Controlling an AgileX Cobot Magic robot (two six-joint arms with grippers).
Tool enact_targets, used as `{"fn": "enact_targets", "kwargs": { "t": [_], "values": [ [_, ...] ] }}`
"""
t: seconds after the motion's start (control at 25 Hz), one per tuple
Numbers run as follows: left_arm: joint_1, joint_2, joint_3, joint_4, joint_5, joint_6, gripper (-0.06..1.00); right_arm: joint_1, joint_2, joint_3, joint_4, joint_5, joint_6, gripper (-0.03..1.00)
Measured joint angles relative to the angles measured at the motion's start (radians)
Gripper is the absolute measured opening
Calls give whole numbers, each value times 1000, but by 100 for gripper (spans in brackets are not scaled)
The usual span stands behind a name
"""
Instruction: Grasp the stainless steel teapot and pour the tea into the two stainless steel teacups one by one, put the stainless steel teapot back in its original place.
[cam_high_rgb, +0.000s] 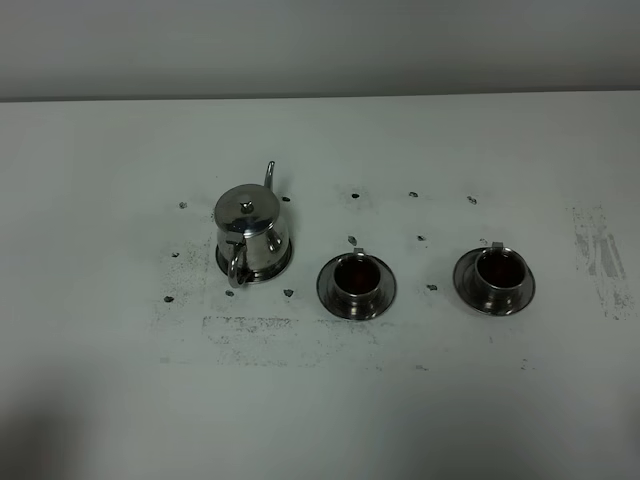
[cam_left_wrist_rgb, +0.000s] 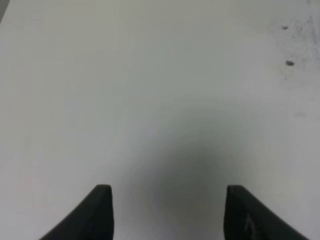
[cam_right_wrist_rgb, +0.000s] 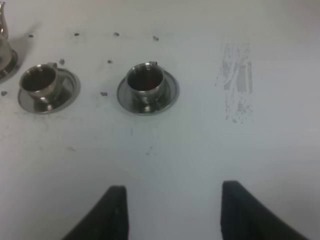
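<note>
The teapot (cam_high_rgb: 252, 232) sits on its saucer (cam_high_rgb: 281, 268) beside two cups (cam_high_rgb: 356, 278) (cam_high_rgb: 495, 272) that look full of dark tea, so the job looks done, with the left gripper (cam_left_wrist_rgb: 167, 210) wide and empty and the right gripper (cam_right_wrist_rgb: 172, 210) empty too, its fingers also standing apart.

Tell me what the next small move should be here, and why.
Probably just parking both arms. The teapot stands on its saucer, the middle teacup and the right teacup both seem to hold dark tea, and the left gripper and right gripper are open, empty and clear of them.
</note>
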Motion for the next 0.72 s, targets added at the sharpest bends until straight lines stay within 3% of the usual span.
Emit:
{"fn": "enact_targets", "kwargs": {
  "t": [0.32,0.72],
  "values": [
    [0,-93,0,-67,-9,135,49,0,0,0,0,0,0,41],
    [0,-93,0,-80,-9,149,49,0,0,0,0,0,0,41]
  ]
}}
